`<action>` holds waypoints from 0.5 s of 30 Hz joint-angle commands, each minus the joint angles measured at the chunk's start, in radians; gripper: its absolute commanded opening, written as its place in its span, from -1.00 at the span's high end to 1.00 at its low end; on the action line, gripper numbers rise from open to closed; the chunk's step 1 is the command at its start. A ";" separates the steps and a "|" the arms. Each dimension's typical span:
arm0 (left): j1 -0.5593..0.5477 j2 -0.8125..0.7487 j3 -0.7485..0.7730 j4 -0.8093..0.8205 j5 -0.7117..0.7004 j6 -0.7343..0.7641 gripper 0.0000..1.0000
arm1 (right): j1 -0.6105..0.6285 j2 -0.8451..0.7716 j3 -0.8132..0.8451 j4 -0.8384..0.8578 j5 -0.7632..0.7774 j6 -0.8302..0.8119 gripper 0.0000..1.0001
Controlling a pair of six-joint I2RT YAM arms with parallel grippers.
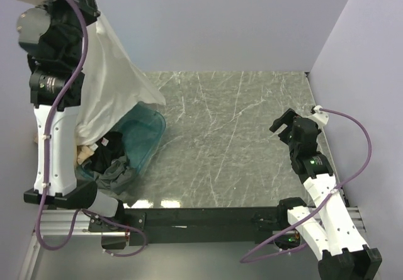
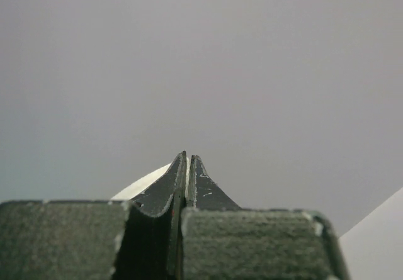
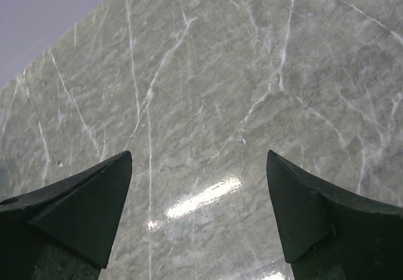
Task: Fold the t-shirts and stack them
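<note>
A white t-shirt [image 1: 110,85] hangs in a long drape from my left gripper [image 1: 94,12], which is raised high at the far left and shut on the shirt's top edge. Its lower end reaches down into the bin. In the left wrist view the fingertips [image 2: 187,157] are pressed together with a thin white strip of cloth [image 2: 148,182] between and beside them, against a bare wall. More t-shirts lie heaped in the bin: a dark grey bundle [image 1: 116,170] and a bit of tan cloth [image 1: 83,155]. My right gripper [image 1: 283,124] [image 3: 198,167] hovers open over bare tabletop, holding nothing.
The clear blue-tinted bin [image 1: 148,132] sits at the left edge of the marble-patterned table [image 1: 239,141]. Walls close the back and the right side. The arms' black base rail [image 1: 201,217] runs along the near edge.
</note>
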 commanded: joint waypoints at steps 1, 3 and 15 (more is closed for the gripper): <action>-0.003 -0.092 0.031 0.214 0.055 -0.007 0.99 | -0.003 0.007 -0.002 0.044 0.008 -0.015 -0.86; -0.003 -0.105 0.046 0.243 0.067 -0.010 0.99 | -0.003 0.012 -0.002 0.044 0.005 -0.015 -0.86; -0.041 0.042 0.183 0.320 0.446 -0.150 0.99 | -0.003 0.019 -0.006 0.050 0.007 -0.018 -0.86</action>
